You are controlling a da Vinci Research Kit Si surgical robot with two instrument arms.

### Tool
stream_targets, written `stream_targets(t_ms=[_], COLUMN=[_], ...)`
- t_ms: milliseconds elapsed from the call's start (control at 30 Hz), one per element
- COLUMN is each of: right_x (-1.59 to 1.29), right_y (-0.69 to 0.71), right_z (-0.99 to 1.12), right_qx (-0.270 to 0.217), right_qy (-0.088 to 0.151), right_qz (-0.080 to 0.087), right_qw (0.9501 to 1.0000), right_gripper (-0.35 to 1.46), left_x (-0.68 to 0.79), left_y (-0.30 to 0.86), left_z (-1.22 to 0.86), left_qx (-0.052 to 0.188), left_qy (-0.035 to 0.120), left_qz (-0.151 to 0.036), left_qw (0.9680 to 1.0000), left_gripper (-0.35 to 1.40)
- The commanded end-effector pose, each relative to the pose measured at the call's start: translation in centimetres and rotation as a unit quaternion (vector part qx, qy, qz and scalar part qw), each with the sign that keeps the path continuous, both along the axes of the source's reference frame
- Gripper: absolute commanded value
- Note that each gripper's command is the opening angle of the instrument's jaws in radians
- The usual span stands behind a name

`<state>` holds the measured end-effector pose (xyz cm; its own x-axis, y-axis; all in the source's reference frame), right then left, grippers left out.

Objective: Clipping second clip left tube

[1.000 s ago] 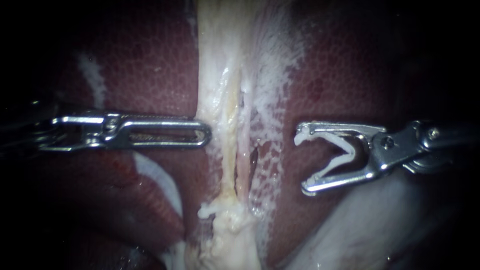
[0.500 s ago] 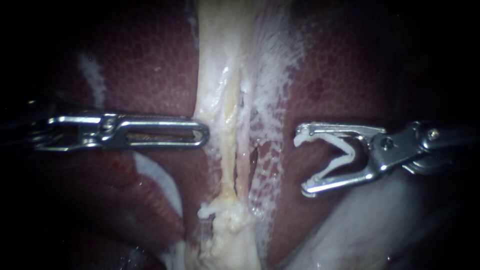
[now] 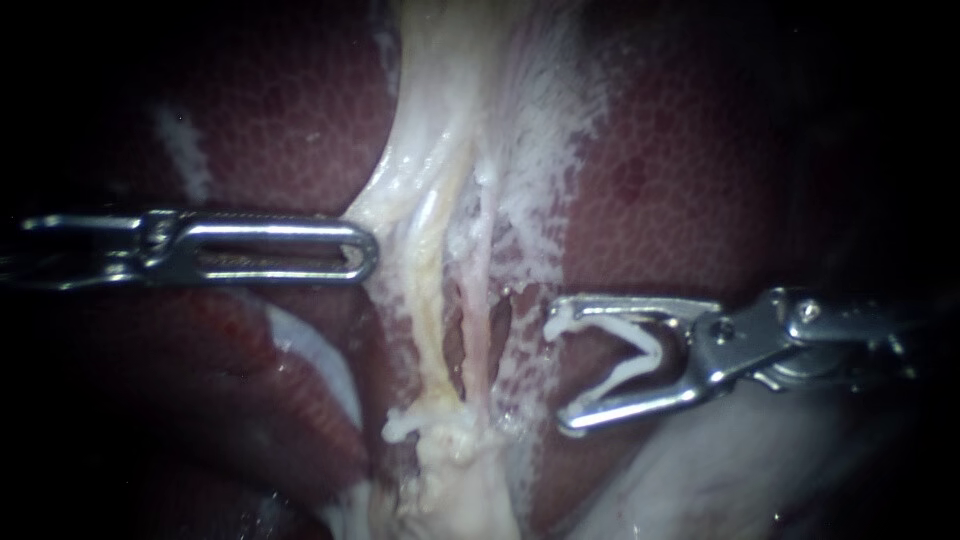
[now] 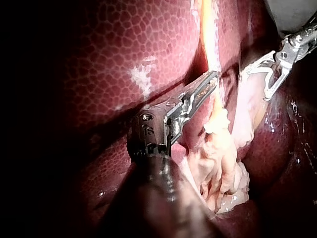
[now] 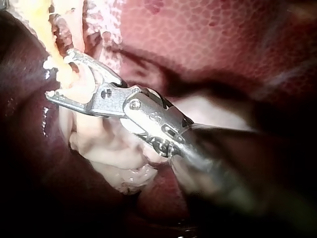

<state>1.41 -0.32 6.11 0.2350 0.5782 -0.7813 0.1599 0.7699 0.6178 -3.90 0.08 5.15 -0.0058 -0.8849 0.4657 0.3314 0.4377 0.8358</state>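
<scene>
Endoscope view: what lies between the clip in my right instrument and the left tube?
In the endoscope view, the pinkish right tube and white webbed tissue over the liver lie between the clip and the yellowish left tube.

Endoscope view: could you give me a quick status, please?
Left instrument jaws shut on pale tissue. Right instrument holds open clip, short of tubes. Left tube has one clip. Right tube lies between.

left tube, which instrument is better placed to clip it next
Right: the right instrument holds a clip, mouth facing the left tube. The left instrument is shut on pale tissue beside it.
</scene>
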Motion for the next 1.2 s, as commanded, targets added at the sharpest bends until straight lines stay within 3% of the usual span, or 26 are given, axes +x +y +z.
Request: stream_targets(t_ms=[33,433,667,867,1200], right_x=[0.04,0.43,0.50,0.65,0.88], right_y=[-0.02,-0.17,-0.16,-0.16,-0.31], right_z=[0.03,0.41,0.47,0.51,0.58], right_qx=[0.000,0.008,0.010,0.013,0.026], right_qy=[-0.003,-0.017,-0.021,-0.024,-0.019], right_qz=[-0.003,-0.020,-0.025,-0.040,-0.057], right_qw=[1.0000,0.9996,0.9994,0.9988,0.9979], right_gripper=[0.58,0.58,0.57,0.55,0.54], left_x=[0.00,-0.01,-0.02,-0.03,-0.02], left_y=[0.00,-0.04,-0.05,-0.06,-0.04], left_z=[-0.01,-0.10,-0.12,-0.13,-0.09], left_qx=[0.000,-0.001,-0.001,-0.001,-0.001], left_qy=[0.000,-0.002,-0.002,-0.002,-0.002], left_qz=[0.000,-0.001,-0.001,-0.001,0.000], left_qw=[1.0000,1.0000,1.0000,1.0000,1.0000], left_gripper=[-0.35,-0.35,-0.35,-0.35,-0.35])
